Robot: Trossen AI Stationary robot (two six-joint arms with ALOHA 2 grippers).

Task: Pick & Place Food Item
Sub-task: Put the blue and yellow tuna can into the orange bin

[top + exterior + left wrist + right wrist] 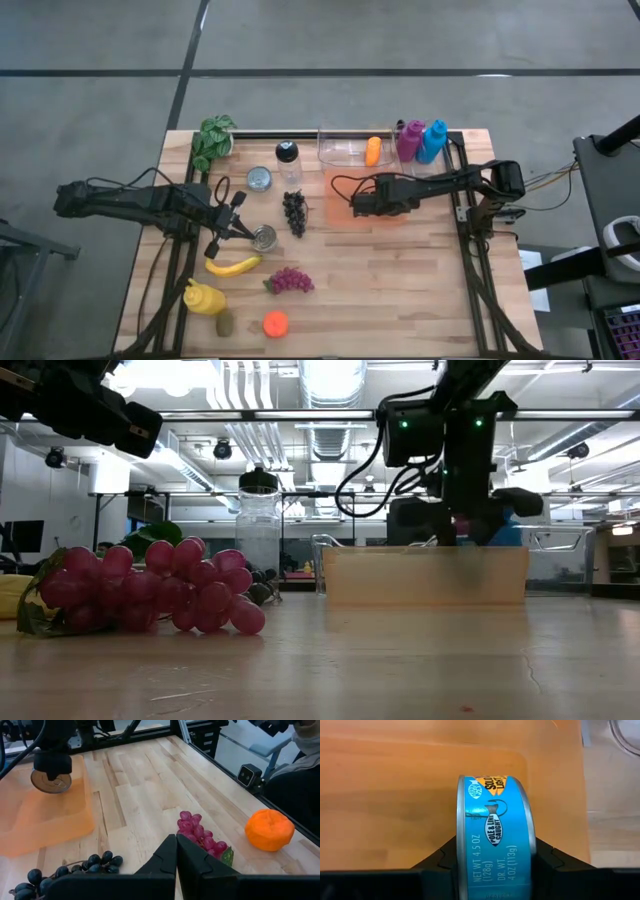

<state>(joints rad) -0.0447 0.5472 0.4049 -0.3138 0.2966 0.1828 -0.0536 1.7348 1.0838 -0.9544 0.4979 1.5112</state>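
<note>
A tuna can with a blue label (495, 845) is in my right gripper (357, 205), which is opening over the orange tray (388, 213) right of the table's middle. The left wrist view shows the can's round end (51, 780) just above the tray (45, 820). In the low view the tray's near wall (425, 575) hides the can. My left gripper (176, 840) is shut and holds nothing; it hangs over the table's left half (245, 228), near a tin. My right gripper has the can between its two fingers, one finger (437, 865) on each flat end, with the labelled side wall (492, 805) toward the wrist camera. The fingers slant down from the table's right side. The can stands on edge; whether it touches the tray's floor I cannot tell.
Black grapes (294, 212), purple grapes (290, 281), a banana (232, 266), two tins (259, 178), a yellow bottle (203, 298) and an orange (275, 323) lie on the left half. A clear bin with a carrot (372, 150) and bottles (420, 140) stand at the far edge.
</note>
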